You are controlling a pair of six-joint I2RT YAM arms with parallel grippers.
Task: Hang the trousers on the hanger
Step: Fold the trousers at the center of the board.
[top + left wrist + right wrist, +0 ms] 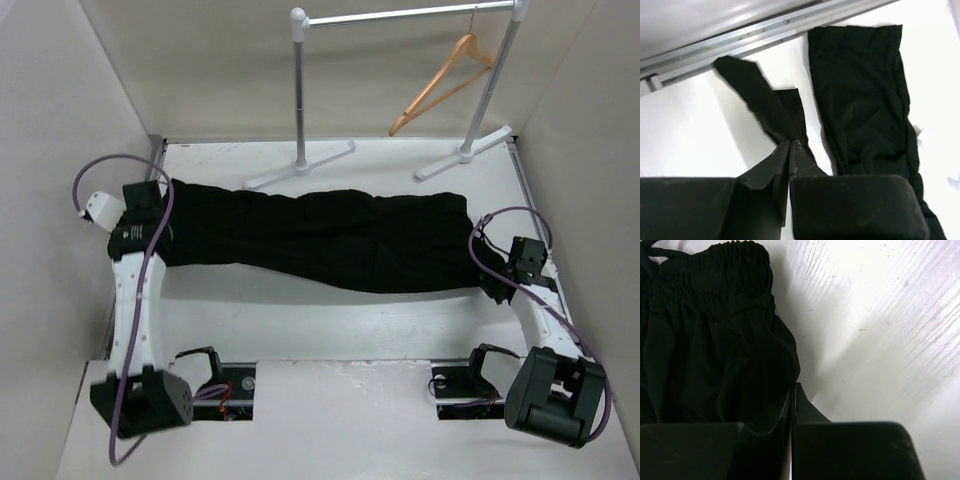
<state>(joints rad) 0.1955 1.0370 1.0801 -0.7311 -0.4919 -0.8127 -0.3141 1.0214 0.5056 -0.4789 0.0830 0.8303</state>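
The black trousers [320, 240] lie stretched flat across the white table, legs to the left and waist to the right. My left gripper [158, 208] is at the leg end. In the left wrist view it [790, 142] is shut on the hem of one trouser leg [765, 105], and the other leg [865, 100] lies flat beside it. At the waist end, my right gripper [493, 290] is shut [792, 386] on a fold of cloth below the elastic waistband [715, 260]. The tan wooden hanger [445, 85] hangs tilted from the rail at the back right, away from both grippers.
The silver rail [400, 15] stands on two posts with flat white feet [300, 165] [465, 155] just behind the trousers. Grey walls enclose the table on the left, back and right. A metal strip [740, 35] runs along the table's left edge.
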